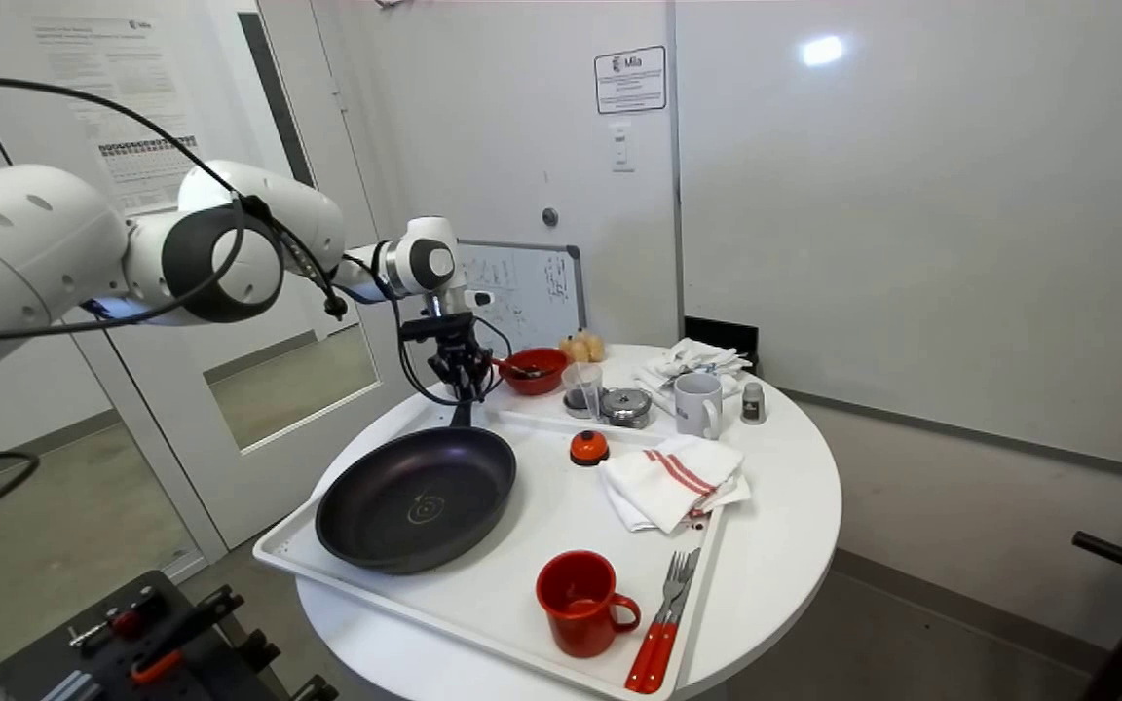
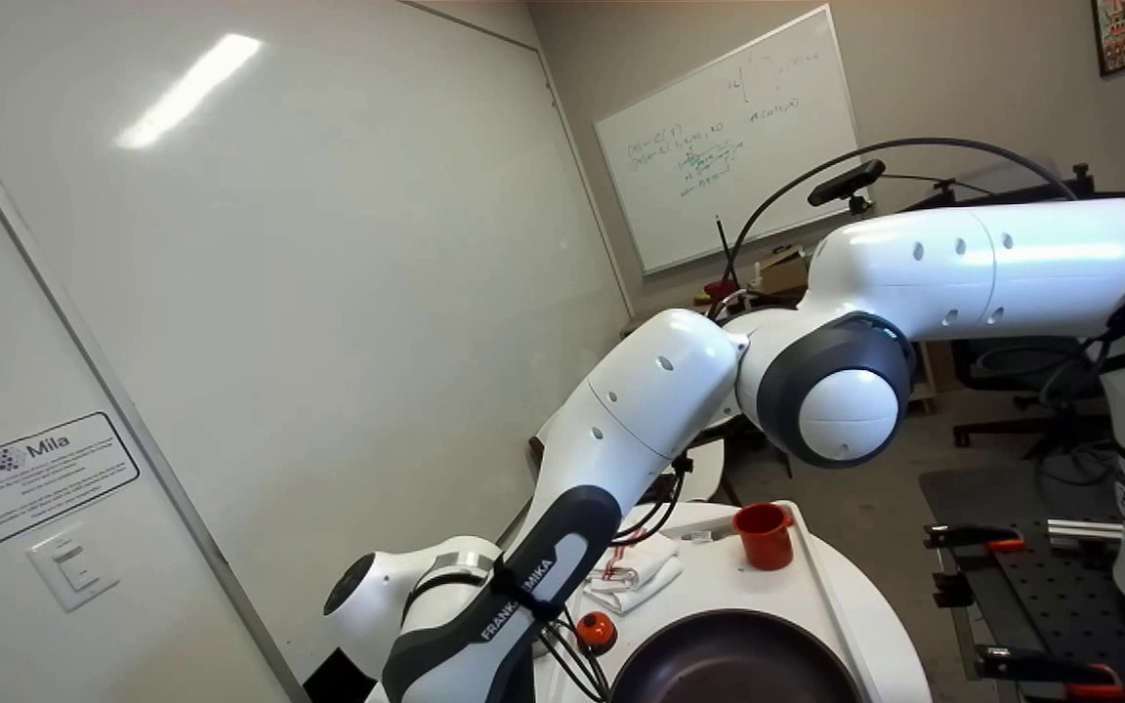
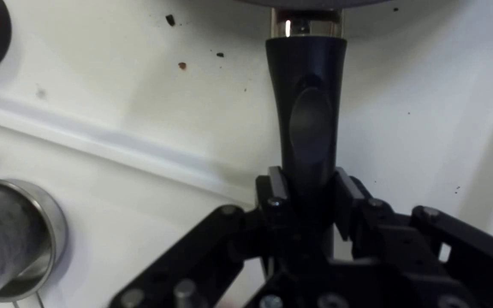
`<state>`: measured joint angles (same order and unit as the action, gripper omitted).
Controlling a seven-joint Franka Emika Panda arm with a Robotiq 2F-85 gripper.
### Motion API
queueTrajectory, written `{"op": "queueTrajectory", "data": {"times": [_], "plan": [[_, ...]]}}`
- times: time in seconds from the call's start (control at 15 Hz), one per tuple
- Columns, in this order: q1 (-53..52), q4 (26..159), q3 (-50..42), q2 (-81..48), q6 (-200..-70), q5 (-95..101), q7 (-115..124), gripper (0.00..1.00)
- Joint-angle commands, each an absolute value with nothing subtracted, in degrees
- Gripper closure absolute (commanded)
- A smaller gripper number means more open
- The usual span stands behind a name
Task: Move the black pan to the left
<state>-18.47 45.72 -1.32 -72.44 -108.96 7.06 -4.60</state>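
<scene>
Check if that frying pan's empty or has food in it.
Empty: in an exterior view, the black frying pan shows a bare inside, with only a pale round marking on the bottom.

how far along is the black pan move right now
Looks done: the grasp, with the gripper closed on the handle in the wrist view. In hand: the black pan, over the tray in an exterior view; whether it is lifted I can't tell. Probably left: any remaining leftward shift, then release, since the handle sits between the fingers.
</scene>
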Motion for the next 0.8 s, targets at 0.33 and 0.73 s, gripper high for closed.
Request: {"op": "queueTrajectory", "data": {"times": [0.33, 0.73], "plan": [[-22.6, 43.8, -2.7, -72.3, -107.9, 9.4, -5.3, 0.93], [-23.6, 43.7, -3.0, -72.0, -107.9, 9.6, -5.9, 0.93]]}}
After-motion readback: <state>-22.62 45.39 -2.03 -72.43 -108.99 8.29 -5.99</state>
